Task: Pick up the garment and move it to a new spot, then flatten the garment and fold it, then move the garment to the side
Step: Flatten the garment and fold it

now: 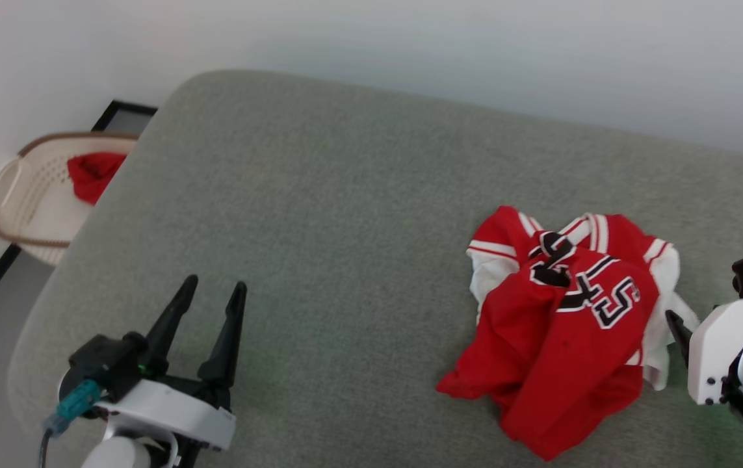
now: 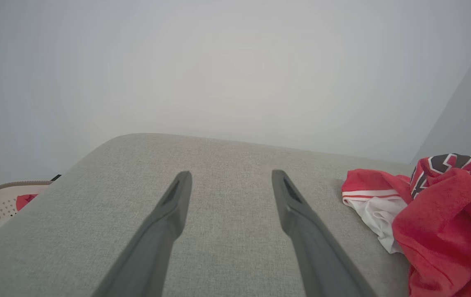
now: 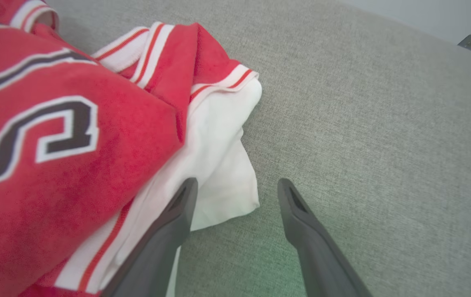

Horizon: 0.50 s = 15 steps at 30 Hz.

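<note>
The garment lies crumpled on the right part of the grey padded surface: red with white sleeves, striped trim and black white-edged lettering. My right gripper is open at its right edge. One finger hovers over the white sleeve, the other over bare surface, and nothing is clasped. In the head view one of its dark fingers shows beside the sleeve. My left gripper stands open and empty at the lower left, well away from the garment.
A cream perforated basket holding a small red cloth sits on the floor beyond the surface's left edge. A pale wall runs behind. The surface's rounded corner is at the far left.
</note>
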Tool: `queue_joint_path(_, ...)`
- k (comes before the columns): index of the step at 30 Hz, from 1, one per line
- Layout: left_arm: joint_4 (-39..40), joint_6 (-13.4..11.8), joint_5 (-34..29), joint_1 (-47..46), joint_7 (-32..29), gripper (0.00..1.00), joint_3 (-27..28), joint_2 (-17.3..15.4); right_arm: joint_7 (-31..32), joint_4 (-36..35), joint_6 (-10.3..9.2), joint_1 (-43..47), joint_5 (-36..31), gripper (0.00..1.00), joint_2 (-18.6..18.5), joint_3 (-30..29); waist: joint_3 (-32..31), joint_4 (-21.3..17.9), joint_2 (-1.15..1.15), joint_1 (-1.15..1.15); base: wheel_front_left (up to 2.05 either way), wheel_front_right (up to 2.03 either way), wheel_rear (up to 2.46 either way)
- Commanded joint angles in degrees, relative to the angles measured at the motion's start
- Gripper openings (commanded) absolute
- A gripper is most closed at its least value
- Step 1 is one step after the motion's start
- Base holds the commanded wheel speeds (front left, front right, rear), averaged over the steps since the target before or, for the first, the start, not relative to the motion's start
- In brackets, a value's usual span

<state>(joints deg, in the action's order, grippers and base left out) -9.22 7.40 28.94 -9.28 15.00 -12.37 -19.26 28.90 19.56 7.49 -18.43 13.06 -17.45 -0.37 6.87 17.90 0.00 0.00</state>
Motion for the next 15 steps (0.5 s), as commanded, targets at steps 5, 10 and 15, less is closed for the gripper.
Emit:
queue_joint_path(5, -0.5, 0.1, 0.4, -2.3, 0.2, 1.00, -0.8, 0.8, 4.5, 2.7, 0.00, -2.9, 0.3, 1.00, 0.4, -1.8, 3.8, 2.9, 0.00, 0.00, 0.00, 0.00, 0.00)
queue_joint_path(10, -0.9, 0.1, 0.6, -2.9, 0.2, 1.00, -0.6, 1.5, 8.5, 6.6, 0.00, -3.8, -0.3, 1.00, 1.5, -3.6, 4.7, 3.1, 0.00, 0.00, 0.00, 0.00, 0.00)
queue_joint_path(15, -1.4, 0.1, 0.6, -3.1, 0.2, 1.00, 0.0, 1.6, 10.8, 8.7, 0.00, -4.4, 0.2, 0.00, 2.2, -3.7, 4.7, 2.8, 0.00, 0.00, 0.00, 0.00, 0.00)
